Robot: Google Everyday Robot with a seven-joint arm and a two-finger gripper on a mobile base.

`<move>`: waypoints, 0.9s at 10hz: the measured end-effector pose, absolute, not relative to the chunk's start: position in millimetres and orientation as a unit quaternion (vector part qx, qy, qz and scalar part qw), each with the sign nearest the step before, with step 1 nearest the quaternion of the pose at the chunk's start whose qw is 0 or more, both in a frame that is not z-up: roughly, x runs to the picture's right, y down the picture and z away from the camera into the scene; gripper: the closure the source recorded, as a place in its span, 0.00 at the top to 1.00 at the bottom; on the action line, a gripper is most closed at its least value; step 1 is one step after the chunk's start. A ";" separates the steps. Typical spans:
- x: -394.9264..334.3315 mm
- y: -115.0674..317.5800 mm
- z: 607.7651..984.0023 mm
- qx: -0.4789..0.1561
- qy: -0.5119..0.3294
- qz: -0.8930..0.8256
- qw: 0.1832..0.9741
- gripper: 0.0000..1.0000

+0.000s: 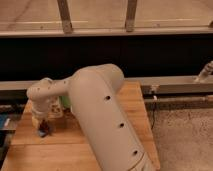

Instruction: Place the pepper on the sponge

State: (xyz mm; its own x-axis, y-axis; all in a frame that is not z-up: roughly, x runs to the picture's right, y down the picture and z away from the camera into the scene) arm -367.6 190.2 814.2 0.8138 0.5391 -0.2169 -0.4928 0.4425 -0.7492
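My gripper (43, 125) hangs at the end of the big cream arm, low over the left part of the wooden table (100, 150). Directly under its tip lies the blue-grey sponge (46, 133), only partly visible. A small dark red piece, apparently the pepper (41, 129), shows at the gripper's tip, right at the sponge. Whether the pepper is held or resting on the sponge cannot be made out. The arm hides most of the area around them.
A green object (63, 102) peeks out behind the arm at the table's back left. A dark wall and a metal rail (175, 85) run behind the table. Speckled floor (185, 135) lies to the right. A blue item (3, 122) sits at the left edge.
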 end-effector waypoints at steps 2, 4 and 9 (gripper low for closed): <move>-367.7 183.7 808.0 -0.425 -0.029 0.301 0.853 0.80; -368.0 179.1 803.2 -0.418 -0.029 0.300 0.857 0.80; -364.7 155.8 779.1 -0.335 -0.013 0.329 0.883 0.80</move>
